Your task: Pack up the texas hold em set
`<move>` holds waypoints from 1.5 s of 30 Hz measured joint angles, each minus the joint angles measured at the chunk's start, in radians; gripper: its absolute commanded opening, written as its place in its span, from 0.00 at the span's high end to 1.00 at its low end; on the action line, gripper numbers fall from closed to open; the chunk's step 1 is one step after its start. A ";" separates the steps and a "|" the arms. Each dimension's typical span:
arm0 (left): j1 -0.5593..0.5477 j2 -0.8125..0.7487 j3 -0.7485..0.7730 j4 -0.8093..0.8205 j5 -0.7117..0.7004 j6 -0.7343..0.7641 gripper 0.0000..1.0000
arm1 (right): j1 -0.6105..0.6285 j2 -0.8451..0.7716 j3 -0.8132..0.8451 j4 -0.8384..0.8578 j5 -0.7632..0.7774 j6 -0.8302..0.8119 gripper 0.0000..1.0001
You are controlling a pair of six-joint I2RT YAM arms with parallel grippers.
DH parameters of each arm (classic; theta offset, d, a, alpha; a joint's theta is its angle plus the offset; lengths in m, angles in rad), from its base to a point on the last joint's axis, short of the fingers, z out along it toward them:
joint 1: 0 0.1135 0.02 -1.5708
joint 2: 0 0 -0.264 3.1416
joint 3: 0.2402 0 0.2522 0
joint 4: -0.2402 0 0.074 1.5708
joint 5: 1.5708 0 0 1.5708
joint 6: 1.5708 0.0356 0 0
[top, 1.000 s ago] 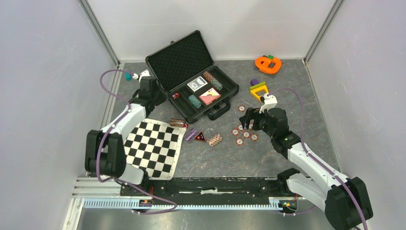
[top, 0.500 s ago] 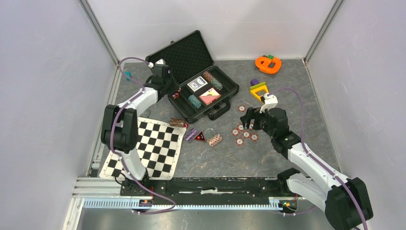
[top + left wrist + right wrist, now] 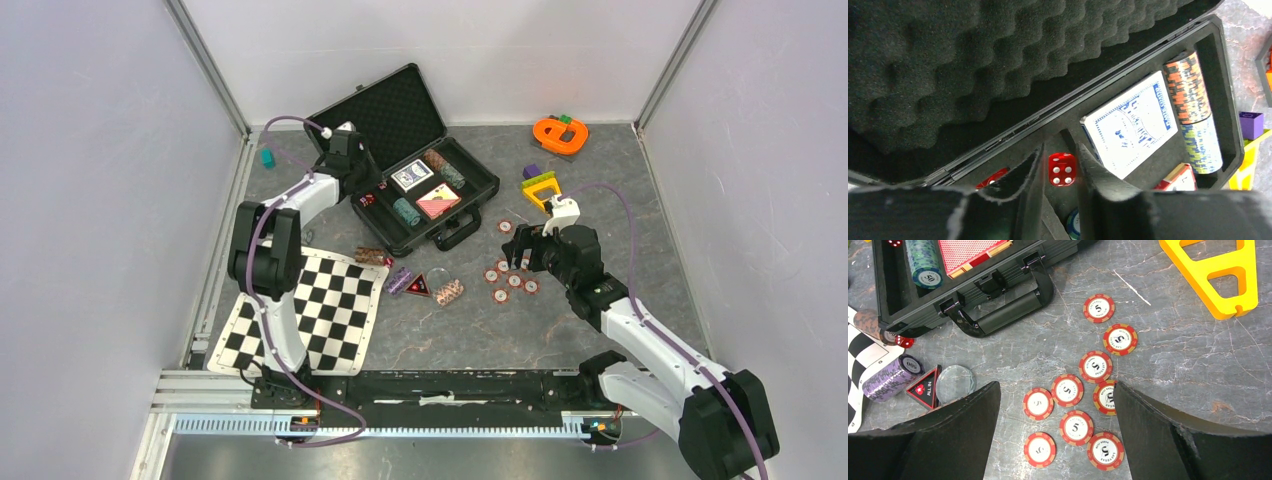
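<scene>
Grey marbled tabletop (image 3: 600, 180) carries the open black case (image 3: 380, 120) toward the back. Inside it I count two card decks (image 3: 1128, 130), three chip stacks (image 3: 1185, 87) and two red dice (image 3: 1063, 169). My left end effector (image 3: 1059, 149) hangs over the case, its fingers narrowly apart, with one die showing between them. My right end effector (image 3: 1056, 386) is spread wide and holds nothing, above nine red-white chips (image 3: 1076, 427). Three loose stacks (image 3: 400, 280) lie near the checkered mat (image 3: 310, 310).
</scene>
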 measured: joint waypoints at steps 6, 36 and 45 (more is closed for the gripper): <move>-0.010 0.015 0.008 0.000 0.010 0.019 0.15 | 0.000 0.008 0.000 -0.001 0.004 -0.004 0.11; -0.183 -0.640 -0.616 -0.266 -0.266 -0.676 0.30 | 0.000 -0.014 0.000 -0.006 -0.033 -0.002 0.11; -0.180 -0.556 -0.627 -0.234 -0.272 -0.810 0.29 | 0.000 -0.027 0.000 -0.006 -0.050 0.005 0.11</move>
